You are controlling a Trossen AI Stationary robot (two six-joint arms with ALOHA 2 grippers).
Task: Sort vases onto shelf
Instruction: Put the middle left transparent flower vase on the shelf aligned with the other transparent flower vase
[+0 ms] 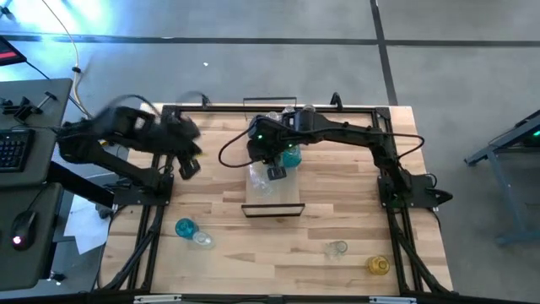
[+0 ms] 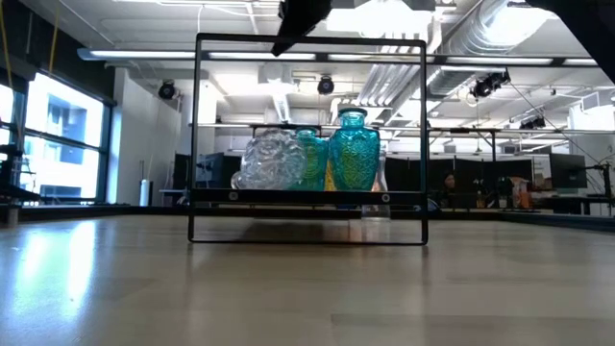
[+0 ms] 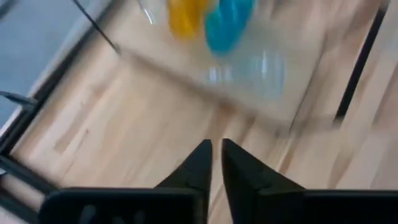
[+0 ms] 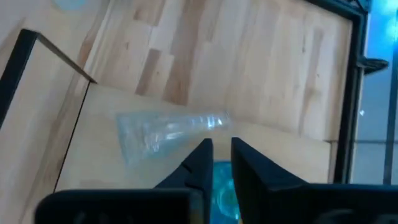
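Note:
The shelf (image 1: 278, 196) is a light-wood board with black frames at its ends, mid-table. On it stand teal vases (image 2: 354, 149) and an amber one (image 3: 186, 15). A clear vase (image 4: 168, 134) seems to lie on its side on the board. My right gripper (image 1: 275, 166) hovers above the shelf, shut, over a teal vase (image 4: 225, 186) and clear of it. My left gripper (image 1: 187, 165) hangs shut and empty left of the shelf, with its fingers (image 3: 202, 163) over bare wood.
Loose vases stand on the table's near part: a teal one (image 1: 184, 227) and a clear one (image 1: 202, 239) at the left, a clear one (image 1: 337, 248) and an amber one (image 1: 377, 266) at the right. A black frame (image 1: 371, 110) edges the tabletop.

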